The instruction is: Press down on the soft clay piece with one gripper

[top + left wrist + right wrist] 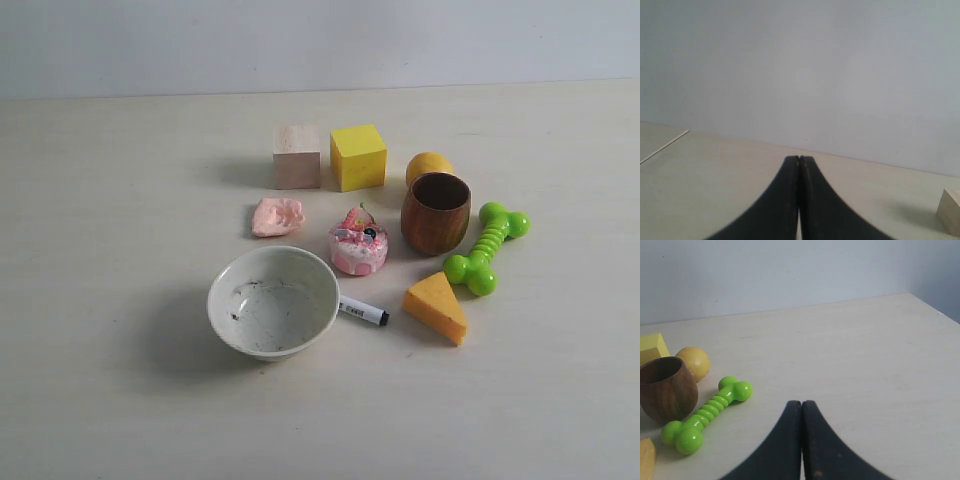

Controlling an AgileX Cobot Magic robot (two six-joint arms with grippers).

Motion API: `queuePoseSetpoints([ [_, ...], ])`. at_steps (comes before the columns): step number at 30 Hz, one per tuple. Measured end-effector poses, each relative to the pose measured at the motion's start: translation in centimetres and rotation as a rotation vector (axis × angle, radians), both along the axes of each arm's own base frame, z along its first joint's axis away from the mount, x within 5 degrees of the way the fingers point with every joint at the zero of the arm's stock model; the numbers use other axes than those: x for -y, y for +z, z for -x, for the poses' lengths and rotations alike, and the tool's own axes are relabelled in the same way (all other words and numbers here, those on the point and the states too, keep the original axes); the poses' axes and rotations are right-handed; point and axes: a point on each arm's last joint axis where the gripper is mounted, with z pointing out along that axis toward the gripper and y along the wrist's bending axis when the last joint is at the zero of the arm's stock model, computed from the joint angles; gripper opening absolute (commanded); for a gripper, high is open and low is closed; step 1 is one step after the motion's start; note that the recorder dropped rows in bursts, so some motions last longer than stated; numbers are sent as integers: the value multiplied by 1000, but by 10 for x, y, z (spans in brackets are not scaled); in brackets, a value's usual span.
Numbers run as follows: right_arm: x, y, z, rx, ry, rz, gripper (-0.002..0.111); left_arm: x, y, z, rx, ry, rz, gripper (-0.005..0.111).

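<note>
White and smudged dark inside, a bowl (273,300) is seen nearest on the pale table (120,400). A marker (363,312) lies just beside its rim at three o'clock, and an orange cheese-shaped wedge (436,306) is set further out at the same hour. Beyond the bowl, at about one o'clock, a pink-and-white toy cake (358,243) is placed. The soft clay piece (277,216) is found at ten o'clock from that cake, near it but apart, lying flat on the table at twelve o'clock from the bowl. A brown wooden cup (436,212) stands upright at two o'clock from the cake, and a green bone toy (486,247) is laid just beside the cup at four o'clock. Farther back, a wooden cube (297,156) is placed close to the clay at twelve o'clock, with a yellow cube (358,157) just beside it at three o'clock and a yellow ball (428,165) partly hidden behind the cup. The left gripper (799,161) is shown in its wrist view with both black jaws pressed together above the table. The right gripper (801,405) is likewise shown closed, with the bone toy and cup off to its left.
</note>
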Motion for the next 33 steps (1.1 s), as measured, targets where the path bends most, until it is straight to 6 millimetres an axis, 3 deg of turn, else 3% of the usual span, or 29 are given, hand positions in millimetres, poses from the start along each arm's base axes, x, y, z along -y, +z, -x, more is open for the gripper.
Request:
queuePoseSetpoints([
  [33, 0, 0, 0, 0, 0, 0, 0, 4, -26, 2, -298, -55, -127, 0],
])
